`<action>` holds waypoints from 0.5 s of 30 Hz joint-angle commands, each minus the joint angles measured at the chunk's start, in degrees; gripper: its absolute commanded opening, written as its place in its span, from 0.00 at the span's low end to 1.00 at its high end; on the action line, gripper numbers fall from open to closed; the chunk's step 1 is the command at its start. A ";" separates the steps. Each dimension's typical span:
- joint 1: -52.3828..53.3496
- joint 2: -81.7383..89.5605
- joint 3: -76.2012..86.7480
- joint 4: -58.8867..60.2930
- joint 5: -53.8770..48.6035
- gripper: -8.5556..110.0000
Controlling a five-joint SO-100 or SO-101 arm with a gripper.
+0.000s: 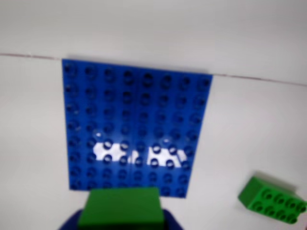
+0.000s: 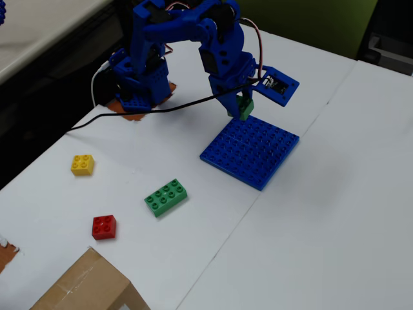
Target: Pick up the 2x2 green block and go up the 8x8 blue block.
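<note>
The 2x2 green block [image 1: 121, 207] is held between the blue jaws of my gripper [image 1: 121, 218] at the bottom of the wrist view. In the fixed view the gripper [image 2: 241, 110] holds the green block [image 2: 245, 107] in the air just above the far edge of the 8x8 blue block [image 2: 251, 150]. The 8x8 blue block [image 1: 134, 124] lies flat on the white table and fills the middle of the wrist view, ahead of the held block.
A longer eight-stud green brick [image 2: 166, 196] lies right of the plate in the wrist view [image 1: 273, 200], but left of it in the fixed view. A red brick [image 2: 104, 227] and a yellow brick [image 2: 82, 165] lie further left. A cardboard box [image 2: 87, 287] stands at the front edge. A black cable [image 2: 148, 111] crosses the table.
</note>
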 commanded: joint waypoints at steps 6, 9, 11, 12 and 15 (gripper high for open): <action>0.79 0.44 -4.57 1.58 0.00 0.12; 0.79 -0.09 -4.57 1.76 0.26 0.12; 0.79 -0.79 -5.01 1.76 0.26 0.12; 0.79 -1.23 -5.45 1.76 0.26 0.12; 0.62 -2.64 -7.65 1.76 0.97 0.12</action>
